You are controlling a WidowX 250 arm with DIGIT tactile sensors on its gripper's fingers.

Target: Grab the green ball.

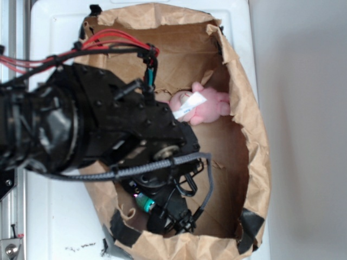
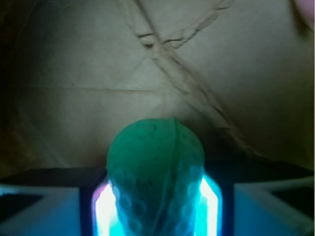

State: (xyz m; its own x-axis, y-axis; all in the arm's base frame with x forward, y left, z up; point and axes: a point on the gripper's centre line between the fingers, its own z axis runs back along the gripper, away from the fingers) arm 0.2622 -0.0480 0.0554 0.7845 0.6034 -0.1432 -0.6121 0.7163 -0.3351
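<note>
In the wrist view we see our gripper [image 2: 155, 206] closed around the green ball [image 2: 155, 162], with a glowing finger [image 2: 106, 209] pressed against each flank of it, so the ball sits wedged between the two pads and bulges up above them. Its upper half is matte green with a faint seam running over the top, while the lower half picks up the blue-white light from the fingers and shows a dimpled texture. Behind the ball lies the creased brown paper of the bag's floor [image 2: 197, 73]. From the exterior view we find the gripper [image 1: 165, 208] low down at the near end of the open paper bag [image 1: 255, 135], where only a small teal-green patch of the ball [image 1: 144, 202] peeks out under the black arm [image 1: 97, 124]. The arm reaches in from the left and covers much of the bag's interior. The pink plush bunny [image 1: 203, 105] lies toward the far end of the bag, well apart from the ball, with a white tag [image 1: 190, 105] across it. The bag rests on a white surface [image 1: 54, 216].
</note>
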